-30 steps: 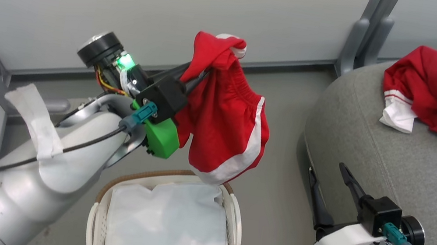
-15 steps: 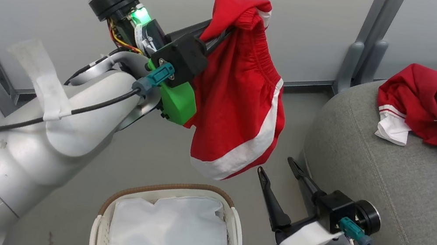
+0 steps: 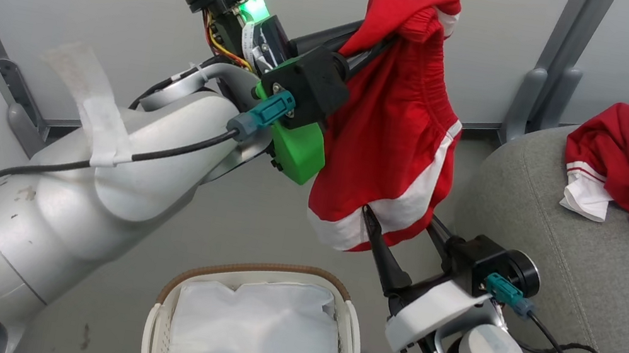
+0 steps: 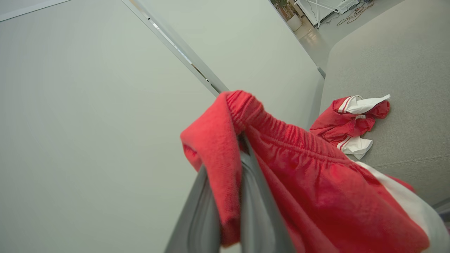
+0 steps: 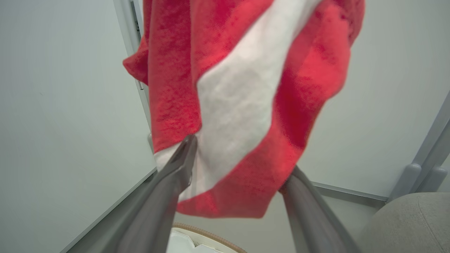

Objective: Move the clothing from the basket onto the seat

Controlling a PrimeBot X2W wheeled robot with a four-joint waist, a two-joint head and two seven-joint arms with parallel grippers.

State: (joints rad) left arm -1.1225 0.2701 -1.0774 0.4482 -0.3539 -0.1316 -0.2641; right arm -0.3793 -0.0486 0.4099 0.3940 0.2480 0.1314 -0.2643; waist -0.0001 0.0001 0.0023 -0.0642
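Your left pincer (image 4: pixel 226 158) clenches the red shorts (image 3: pixel 393 126) clear of the seat (image 3: pixel 557 294) edge; right pincer (image 3: pixel 398 216), spread, straddles the hem

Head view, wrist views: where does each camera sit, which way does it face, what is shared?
Head view: on the head, looking down at basket, seat, left gripper holding red shorts, open right gripper.
Left wrist view: wrist-mounted, along its fingers clamping the waistband, toward the seat.
Right wrist view: wrist-mounted, up along its spread fingers at the hem.
All share the shorts.
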